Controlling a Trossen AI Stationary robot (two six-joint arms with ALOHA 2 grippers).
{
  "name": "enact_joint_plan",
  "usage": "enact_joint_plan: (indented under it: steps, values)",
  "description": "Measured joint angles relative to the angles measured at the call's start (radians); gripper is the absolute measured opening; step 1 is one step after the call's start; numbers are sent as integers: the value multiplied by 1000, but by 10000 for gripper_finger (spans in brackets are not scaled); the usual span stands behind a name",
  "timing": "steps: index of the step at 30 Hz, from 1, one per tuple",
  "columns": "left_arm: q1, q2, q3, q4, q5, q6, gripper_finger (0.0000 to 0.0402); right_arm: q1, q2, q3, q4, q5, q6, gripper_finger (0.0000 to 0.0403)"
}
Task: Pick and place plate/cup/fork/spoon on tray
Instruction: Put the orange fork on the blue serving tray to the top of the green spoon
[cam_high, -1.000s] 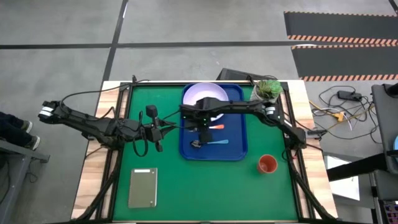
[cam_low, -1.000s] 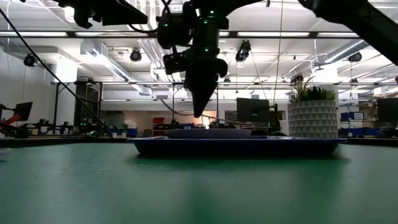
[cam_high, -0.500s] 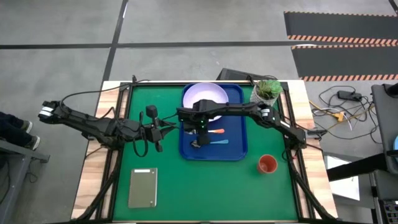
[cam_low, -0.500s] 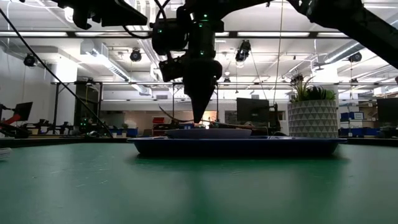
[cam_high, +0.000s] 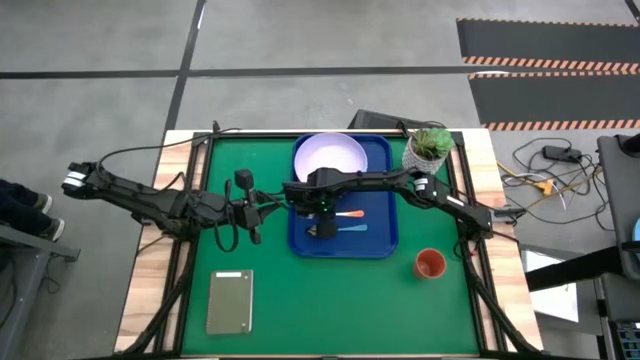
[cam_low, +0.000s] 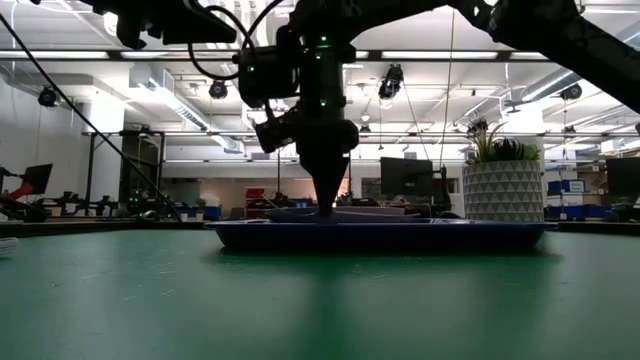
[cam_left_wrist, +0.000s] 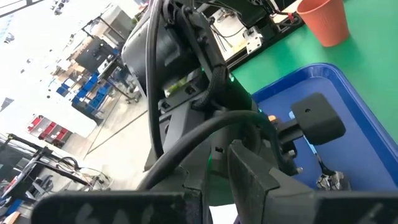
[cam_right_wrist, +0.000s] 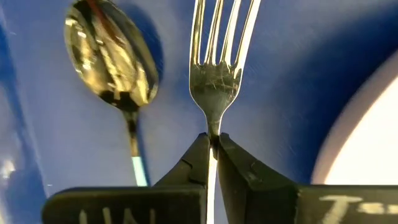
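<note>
Lowered since a second ago — fork (cam_right_wrist: 214, 78), pinched at its neck by the right gripper (cam_right_wrist: 212, 144), now down at the tray (cam_high: 385, 225) floor, tines straight ahead of the fingertips, long axis in line with them. Spoon (cam_right_wrist: 115, 59) lies just beside, parallel; plate (cam_high: 330, 155) on the tray too. Cup (cam_high: 429, 264) waits off-tray. Left gripper (cam_high: 252, 210) idles beside the tray — fingers unreadable.

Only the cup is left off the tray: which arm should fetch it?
Right. The cup stands on the right side of the table; the right gripper, shut on the fork, is nearer than the left gripper.
</note>
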Motion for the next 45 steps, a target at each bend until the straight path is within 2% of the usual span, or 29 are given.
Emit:
enact_joint_plan:
  steps: [14, 31, 45]
  values:
    - [0, -1, 0, -8, -5, 0, 36, 24, 0, -17, -3, 28, 32, 9]
    - [0, -2, 0, -28, -7, 0, 36, 38, 0, -77, 11, 129, 13, 9]
    - [0, -3, 0, -31, -9, 0, 36, 40, 0, -88, 66, 128, 11, 9]
